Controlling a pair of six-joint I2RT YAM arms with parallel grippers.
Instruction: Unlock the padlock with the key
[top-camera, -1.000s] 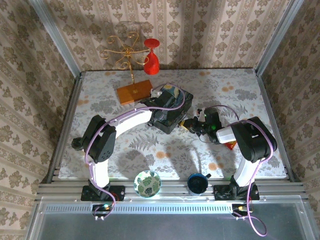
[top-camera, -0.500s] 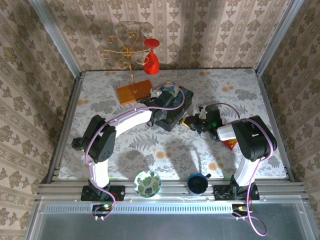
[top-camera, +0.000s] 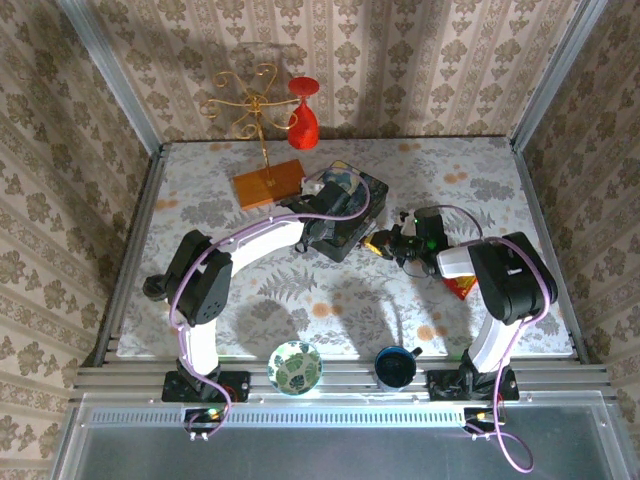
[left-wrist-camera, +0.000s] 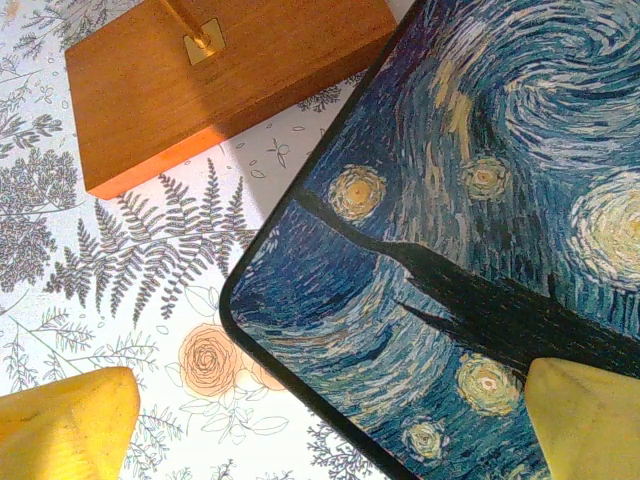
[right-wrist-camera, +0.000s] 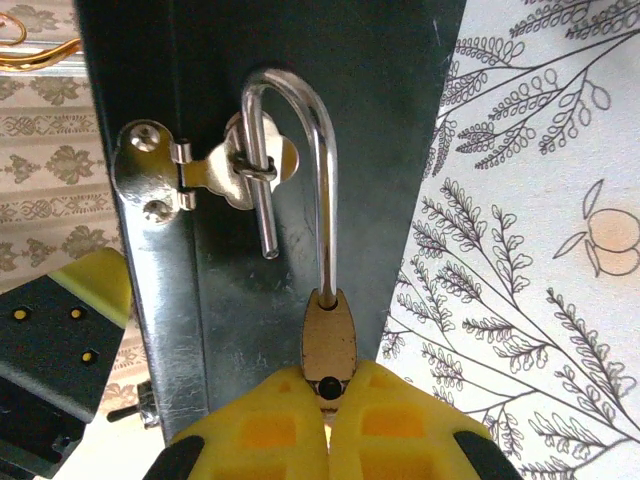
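I can read no text, label, number or sign anywhere. The box lid (left-wrist-camera: 470, 230) carries only painted swirls and stars, and the padlock (right-wrist-camera: 329, 335) shows me a plain, unmarked face.

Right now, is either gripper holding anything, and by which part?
The right gripper holds the key at the lower end of the padlock; the left gripper holds nothing.

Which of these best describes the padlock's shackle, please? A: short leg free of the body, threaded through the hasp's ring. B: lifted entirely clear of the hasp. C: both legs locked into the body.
A: the short leg of the shackle ends free, short of the body of the padlock, and passes through the ring of the hasp.
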